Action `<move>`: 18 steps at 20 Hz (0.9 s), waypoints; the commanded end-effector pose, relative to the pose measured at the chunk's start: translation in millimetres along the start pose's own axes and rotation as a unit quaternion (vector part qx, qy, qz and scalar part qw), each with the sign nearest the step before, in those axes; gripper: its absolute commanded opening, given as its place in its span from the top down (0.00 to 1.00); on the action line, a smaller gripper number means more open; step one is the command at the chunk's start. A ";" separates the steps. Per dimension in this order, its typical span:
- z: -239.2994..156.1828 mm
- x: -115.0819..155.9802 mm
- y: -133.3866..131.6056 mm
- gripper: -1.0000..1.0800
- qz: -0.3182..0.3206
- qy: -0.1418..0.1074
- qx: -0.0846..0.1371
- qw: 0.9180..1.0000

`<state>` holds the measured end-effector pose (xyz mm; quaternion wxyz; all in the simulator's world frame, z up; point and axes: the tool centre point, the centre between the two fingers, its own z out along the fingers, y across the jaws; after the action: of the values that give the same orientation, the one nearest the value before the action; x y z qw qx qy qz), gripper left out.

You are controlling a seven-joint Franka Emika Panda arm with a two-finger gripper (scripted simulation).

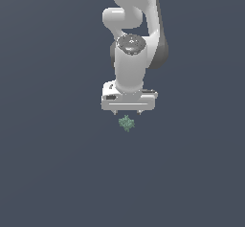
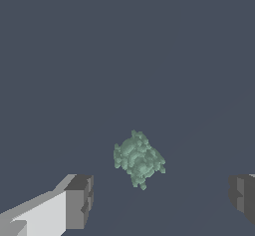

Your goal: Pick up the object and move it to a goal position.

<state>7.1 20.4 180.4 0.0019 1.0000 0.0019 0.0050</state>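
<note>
While the claw [image 1: 127, 112] hangs spread and holding nothing, the green lump [image 1: 126, 123] lies on the counter [image 1: 48, 173] just beside it, untouched.

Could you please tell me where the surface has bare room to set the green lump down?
Nearly everywhere: the dark grey surface lies bare on both sides of the white robot arm and toward the exterior view's bottom. The only crowded spot is under the open white hand, where the tiny bumpy green lump sits.
</note>
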 end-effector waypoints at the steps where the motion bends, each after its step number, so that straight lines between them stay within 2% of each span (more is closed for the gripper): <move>1: 0.0 0.0 0.0 0.04 0.000 0.000 0.000 1.000; 10: 4.4 -2.5 19.3 0.04 0.018 0.000 -0.014 1.000; 18: 7.6 -3.4 18.2 0.04 0.003 0.000 -0.013 1.000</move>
<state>4.3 2.0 174.2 0.0153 0.9998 -0.0065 0.0050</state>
